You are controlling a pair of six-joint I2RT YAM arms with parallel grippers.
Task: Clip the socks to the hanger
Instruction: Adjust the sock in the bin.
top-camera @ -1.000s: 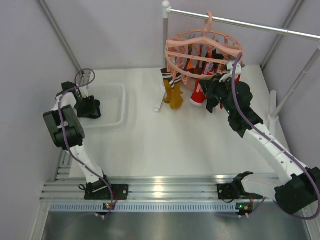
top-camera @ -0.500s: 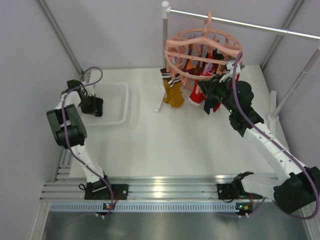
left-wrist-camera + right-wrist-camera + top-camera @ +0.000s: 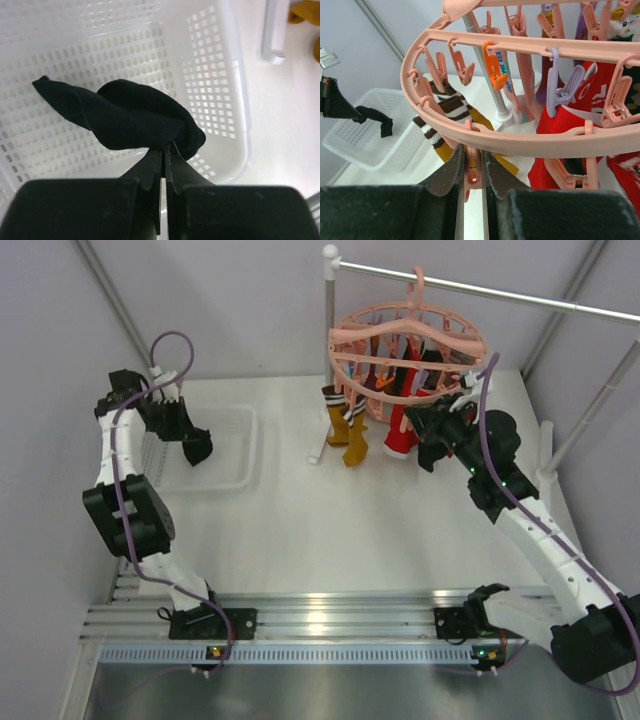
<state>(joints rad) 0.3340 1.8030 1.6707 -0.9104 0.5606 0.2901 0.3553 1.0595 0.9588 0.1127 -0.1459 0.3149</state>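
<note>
My left gripper (image 3: 165, 150) is shut on a black sock (image 3: 125, 117) and holds it above the white mesh basket (image 3: 220, 75). From above, the left gripper (image 3: 190, 445) hangs over the basket's left half. The salmon-pink hanger (image 3: 405, 340) hangs from the rail at the back. My right gripper (image 3: 472, 160) is shut on one of its pink clips (image 3: 472, 175), just under the ring (image 3: 520, 142). Red socks (image 3: 565, 125) and two yellow socks with brown stripes (image 3: 445, 120) hang clipped to it. The right gripper (image 3: 425, 435) sits at the ring's near right.
The white basket (image 3: 235, 455) lies at the back left of the table. A white upright pole (image 3: 330, 350) holds the horizontal rail (image 3: 520, 292), and its foot stands beside the hanging socks. Another pole (image 3: 590, 415) rises at the right edge.
The left gripper shut on the black sock in the basket and lifted it up. The right gripper stayed shut on the clip and shifted slightly, tilting the hanger.
</note>
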